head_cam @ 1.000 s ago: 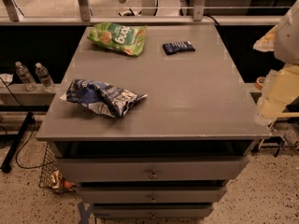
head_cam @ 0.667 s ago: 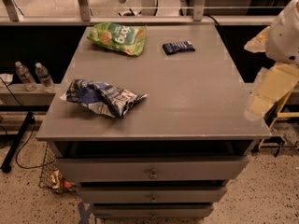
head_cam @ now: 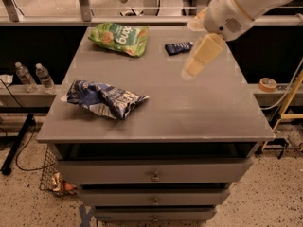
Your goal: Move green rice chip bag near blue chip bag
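Note:
The green rice chip bag (head_cam: 118, 38) lies flat at the back left of the grey table top (head_cam: 199, 108). The blue chip bag (head_cam: 104, 99), crumpled with silver foil showing, lies at the front left. My gripper (head_cam: 188, 51) hangs above the right middle of the table, reaching in from the upper right on a white arm (head_cam: 241, 6). Its two cream fingers (head_cam: 202, 56) stand apart and hold nothing. It is to the right of both bags and touches neither.
A small flat dark-blue packet (head_cam: 178, 47) lies at the back, just left of the gripper. The table is a drawer cabinet (head_cam: 154, 176). Two water bottles (head_cam: 35, 77) stand on a ledge to the left. A tape roll (head_cam: 268, 84) lies at the right.
The arm has swung in from the right edge, up and to the left, and the gripper now hangs over the table. The bags and packet have not moved.

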Robot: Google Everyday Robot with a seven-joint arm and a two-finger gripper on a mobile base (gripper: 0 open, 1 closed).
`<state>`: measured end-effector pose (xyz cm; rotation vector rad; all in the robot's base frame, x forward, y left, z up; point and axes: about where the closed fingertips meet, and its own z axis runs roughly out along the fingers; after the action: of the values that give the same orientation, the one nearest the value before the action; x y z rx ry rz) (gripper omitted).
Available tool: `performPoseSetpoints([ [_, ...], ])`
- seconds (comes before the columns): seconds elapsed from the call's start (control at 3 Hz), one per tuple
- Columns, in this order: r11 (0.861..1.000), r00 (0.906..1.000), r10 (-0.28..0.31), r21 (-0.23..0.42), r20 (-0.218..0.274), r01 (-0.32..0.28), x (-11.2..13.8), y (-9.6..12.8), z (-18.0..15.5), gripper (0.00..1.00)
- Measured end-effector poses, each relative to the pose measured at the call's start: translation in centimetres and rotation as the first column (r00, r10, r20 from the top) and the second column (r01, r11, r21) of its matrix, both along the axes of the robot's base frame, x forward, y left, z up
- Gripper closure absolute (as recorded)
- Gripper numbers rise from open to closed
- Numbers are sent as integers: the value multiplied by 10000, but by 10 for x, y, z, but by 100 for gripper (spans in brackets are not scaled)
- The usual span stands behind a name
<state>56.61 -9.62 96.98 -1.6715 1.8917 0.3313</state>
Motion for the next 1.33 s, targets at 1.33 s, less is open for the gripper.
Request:
performPoseSetpoints([
  [1.33, 9840, 9843, -1128, 1526, 1357, 917, 116, 70, 2, 0],
])
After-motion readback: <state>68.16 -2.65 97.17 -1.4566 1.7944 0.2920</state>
